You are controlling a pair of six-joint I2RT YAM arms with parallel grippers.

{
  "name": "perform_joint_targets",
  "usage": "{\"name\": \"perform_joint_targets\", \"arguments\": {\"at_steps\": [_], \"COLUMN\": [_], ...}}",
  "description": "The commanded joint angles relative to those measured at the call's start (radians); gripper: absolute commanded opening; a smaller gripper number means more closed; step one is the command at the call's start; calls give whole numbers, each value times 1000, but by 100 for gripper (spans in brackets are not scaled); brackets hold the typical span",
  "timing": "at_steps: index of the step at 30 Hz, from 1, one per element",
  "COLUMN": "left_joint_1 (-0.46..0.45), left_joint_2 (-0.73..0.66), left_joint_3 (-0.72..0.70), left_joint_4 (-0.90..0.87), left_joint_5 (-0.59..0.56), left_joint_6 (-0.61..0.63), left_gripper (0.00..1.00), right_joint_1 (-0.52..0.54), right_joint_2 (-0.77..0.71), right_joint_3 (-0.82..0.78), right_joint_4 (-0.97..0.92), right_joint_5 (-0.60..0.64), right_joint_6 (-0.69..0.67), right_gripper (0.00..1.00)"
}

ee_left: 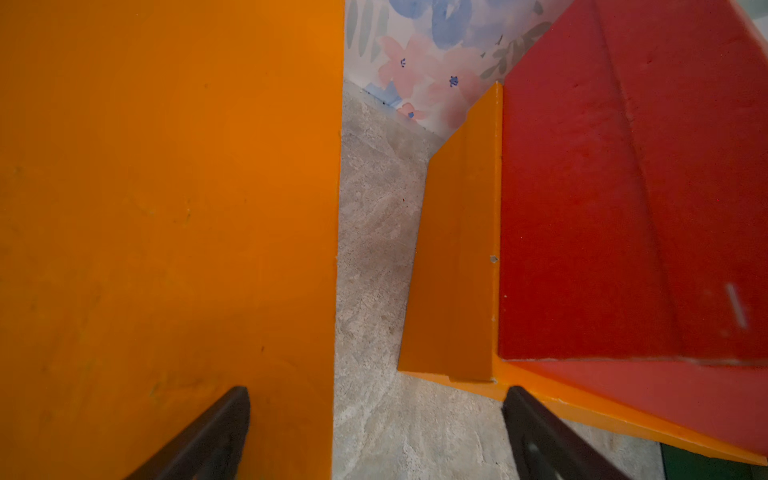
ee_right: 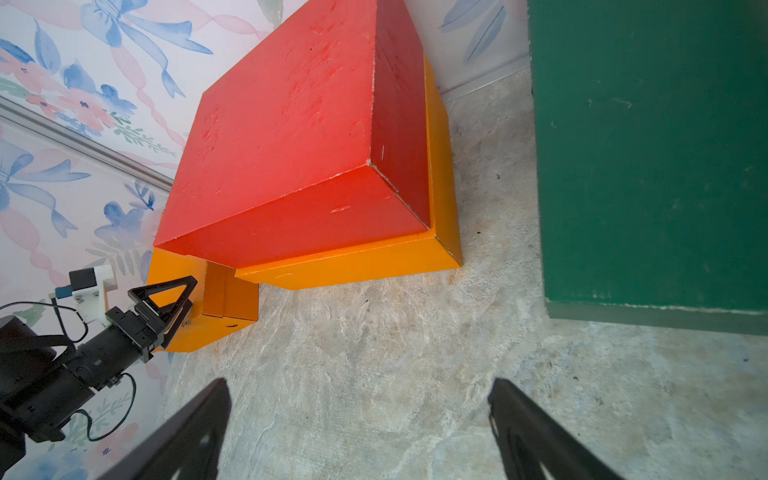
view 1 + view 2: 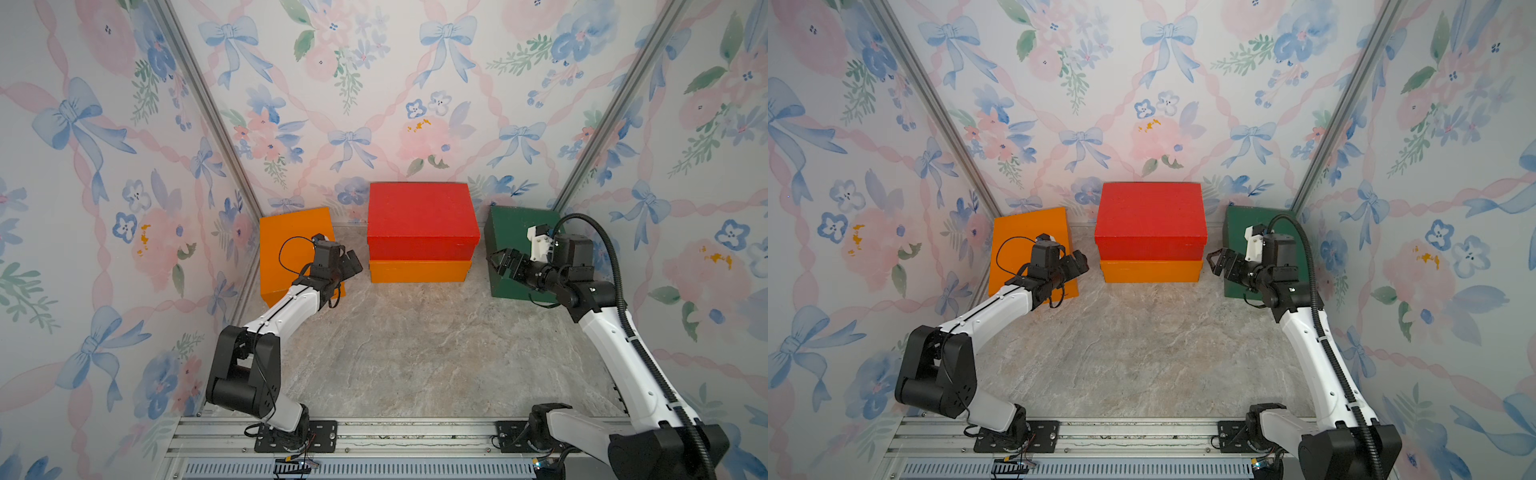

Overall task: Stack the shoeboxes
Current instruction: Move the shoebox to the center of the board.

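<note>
Beside the red box [image 3: 422, 216], stacked on 1 orange box [image 3: 419, 271], a 2nd orange box [image 3: 291, 226] waits left and a green box [image 3: 511, 226] right. Empty, the left gripper [image 3: 352, 262] and right gripper [image 3: 498, 262] gape wide; next likely needs a 2-arm lift.

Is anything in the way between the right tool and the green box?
Nothing visible is. The right tool is open right beside the green box, with only bare floor ahead of it. The red box on an orange box stands off to the side.
</note>
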Motion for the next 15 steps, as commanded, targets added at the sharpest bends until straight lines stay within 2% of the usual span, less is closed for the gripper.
{"name": "perform_joint_targets", "arguments": {"at_steps": [1,9,15], "left_joint_1": [2,-10,-72], "left_joint_2": [-5,-44,-89], "left_joint_3": [-12,-119,-192], "left_joint_4": [-14,-11,-8], "left_joint_5": [11,4,-19], "left_joint_6": [8,-30,-58], "left_gripper": [98,98,98], "right_joint_1": [-12,-13,-13], "right_joint_2": [-30,-26,-32], "right_joint_3": [-11,-9,-12], "right_joint_4": [-27,-13,-7], "right_joint_5": [-5,-20,-25], "right_joint_6": [-16,0,7], "right_gripper": [97,97,97]}}
